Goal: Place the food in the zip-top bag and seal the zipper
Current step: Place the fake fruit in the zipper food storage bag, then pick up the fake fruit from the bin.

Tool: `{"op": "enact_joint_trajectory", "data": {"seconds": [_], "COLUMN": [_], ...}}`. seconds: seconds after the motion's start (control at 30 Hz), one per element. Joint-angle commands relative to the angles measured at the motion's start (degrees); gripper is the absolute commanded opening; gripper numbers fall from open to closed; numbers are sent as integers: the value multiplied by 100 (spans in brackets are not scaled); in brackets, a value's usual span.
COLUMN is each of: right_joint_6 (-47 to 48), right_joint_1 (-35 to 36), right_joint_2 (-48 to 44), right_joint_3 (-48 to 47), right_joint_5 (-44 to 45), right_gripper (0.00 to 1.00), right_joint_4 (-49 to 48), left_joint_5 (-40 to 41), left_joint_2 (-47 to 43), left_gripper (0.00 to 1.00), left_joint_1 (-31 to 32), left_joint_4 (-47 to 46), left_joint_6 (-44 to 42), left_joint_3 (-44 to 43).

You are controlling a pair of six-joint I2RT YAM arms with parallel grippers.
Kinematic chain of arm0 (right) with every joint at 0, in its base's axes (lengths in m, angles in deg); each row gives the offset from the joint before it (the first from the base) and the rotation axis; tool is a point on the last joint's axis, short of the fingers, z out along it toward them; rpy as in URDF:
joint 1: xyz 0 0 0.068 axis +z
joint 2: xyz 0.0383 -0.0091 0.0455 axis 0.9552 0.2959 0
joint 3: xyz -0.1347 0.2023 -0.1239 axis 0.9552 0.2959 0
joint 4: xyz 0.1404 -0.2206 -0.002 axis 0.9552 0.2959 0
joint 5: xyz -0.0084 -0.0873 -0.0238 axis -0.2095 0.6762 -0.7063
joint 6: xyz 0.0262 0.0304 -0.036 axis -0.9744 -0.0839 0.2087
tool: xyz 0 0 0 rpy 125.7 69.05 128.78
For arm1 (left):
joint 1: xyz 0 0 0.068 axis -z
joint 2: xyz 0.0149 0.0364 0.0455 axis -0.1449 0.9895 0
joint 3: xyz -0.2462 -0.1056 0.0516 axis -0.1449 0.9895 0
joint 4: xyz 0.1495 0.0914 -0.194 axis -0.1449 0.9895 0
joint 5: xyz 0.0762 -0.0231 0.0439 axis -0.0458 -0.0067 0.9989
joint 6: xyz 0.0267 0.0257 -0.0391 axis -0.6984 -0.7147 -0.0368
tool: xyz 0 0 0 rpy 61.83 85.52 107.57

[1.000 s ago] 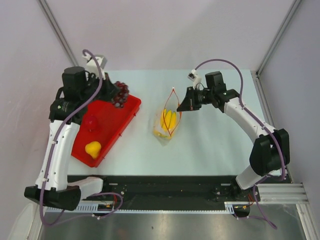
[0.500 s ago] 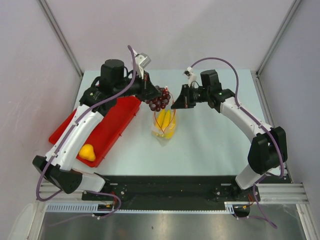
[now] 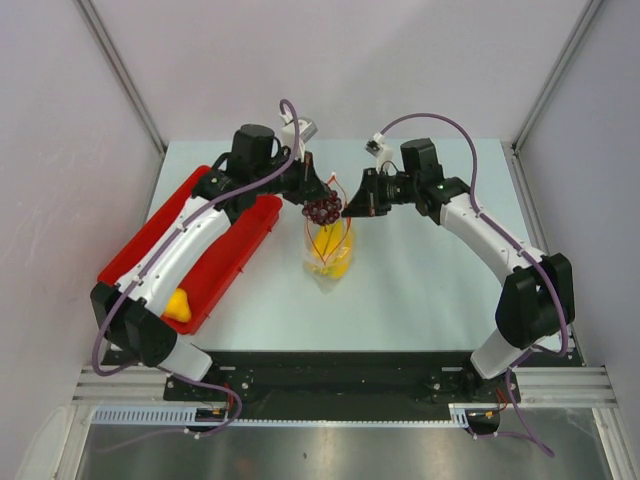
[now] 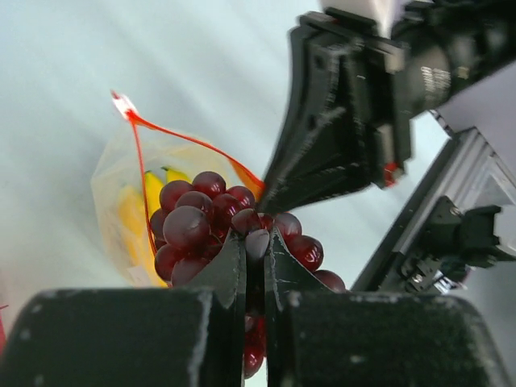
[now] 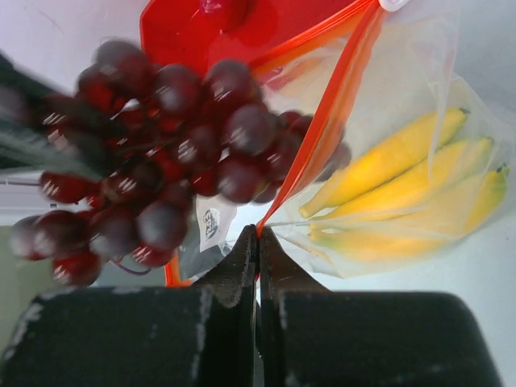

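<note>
The clear zip-top bag (image 3: pixel 331 252) stands on the table with its mouth held open; the yellow banana bunch (image 5: pixel 407 177) lies inside. My left gripper (image 3: pixel 316 197) is shut on the dark purple grape cluster (image 4: pixel 201 222) and holds it right above the bag's mouth. My right gripper (image 3: pixel 349 207) is shut on the red-orange zipper (image 5: pixel 326 121) edge and holds it up. A round yellow-orange fruit (image 3: pixel 177 305) lies in the red tray (image 3: pixel 215 262). The red round fruit is hidden.
The red tray lies at the table's left, partly under my left arm. Both arms meet over the bag at the table's middle. Grey walls and metal frame posts (image 3: pixel 555 75) stand around the table.
My left arm has swung right from the tray, carrying the grape cluster to just above the bag's mouth. My right gripper has kept hold of the zipper edge.
</note>
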Motion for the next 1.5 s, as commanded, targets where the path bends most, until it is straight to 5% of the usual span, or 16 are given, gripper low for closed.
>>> {"op": "enact_joint_trajectory", "data": {"seconds": [0.0, 0.13, 0.2, 0.33, 0.5, 0.67, 0.8, 1.0, 1.23, 1.47], "right_joint_6": [237, 185, 88, -202, -220, -88, -44, 61, 149, 167], "right_joint_1": [42, 34, -1, -142, -221, -239, -239, -213, -142, -151], "right_joint_2": [-73, -29, -12, 94, 156, 173, 199, 261, 314, 375], "right_joint_3": [-285, -285, -285, -276, -285, -285, -285, -294, -294, -294], "right_joint_5": [-187, -319, -459, -793, -820, -785, -741, -653, -548, -477], "right_gripper": [0, 0, 0, 0, 0, 0, 0, 0, 0, 0], "right_joint_4": [53, -16, -61, -254, -228, -96, -87, -43, -69, -79], "left_joint_5": [406, 670, 784, 794, 812, 292, 161, 563, 1724, 1857], "left_joint_2": [88, 237, 185, 9, -359, -975, -1081, -669, 307, 1352], "left_gripper": [0, 1, 10, 76, 100, 100, 100, 100, 100, 100], "left_joint_1": [30, 109, 205, 293, -91, -1304, -2865, -4537, -4927, -4919], "left_joint_4": [-774, -1117, -1240, -962, 33, 638, 1316, 1589, 1028, 526], "left_joint_6": [-79, -493, -738, -977, -1065, -1274, -1845, -2374, -2568, -2823], "left_joint_3": [85, 392, 682, 833, 86, 155, 761, 1351, 1606, 1492]}}
